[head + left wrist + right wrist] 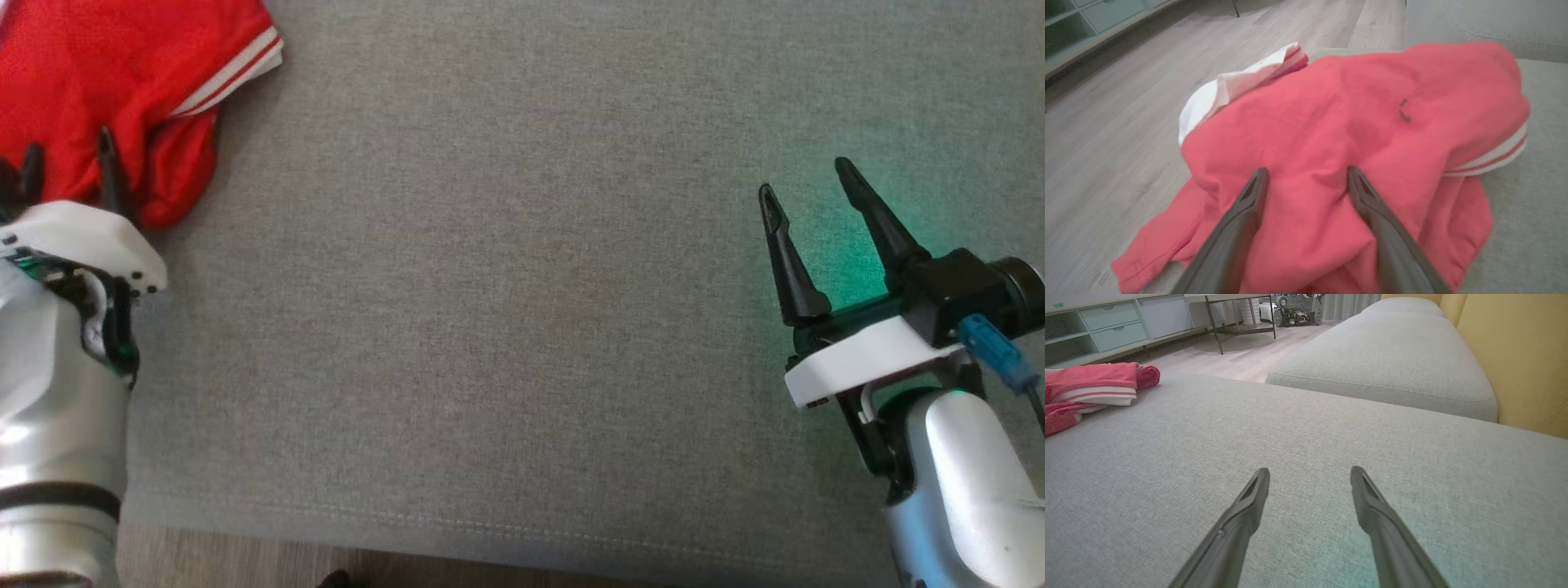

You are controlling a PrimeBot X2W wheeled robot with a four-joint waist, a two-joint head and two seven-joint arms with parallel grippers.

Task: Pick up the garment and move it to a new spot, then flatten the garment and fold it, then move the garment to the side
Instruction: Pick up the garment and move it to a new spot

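Observation:
The garment [106, 90] is a red shirt with white, red-striped cuffs, lying crumpled at the far left corner of the grey cushion [506, 310]. My left gripper [69, 163] stands open right over its near edge; in the left wrist view its two dark fingers [1249, 204] spread apart above the red cloth [1355, 122], with nothing pinched between them. My right gripper [804, 192] hovers open over bare cushion at the right, far from the shirt. In the right wrist view the garment [1090, 386] lies at the far left, beyond my open right gripper [1310, 475].
The cushion's front seam and a strip of wooden floor [245, 563] run along the bottom. Part of the shirt hangs over the cushion's left edge above the floor [1106, 122]. A second grey cushion [1392, 367], a yellow backrest [1523, 355] and pale green drawers [1106, 322] lie beyond.

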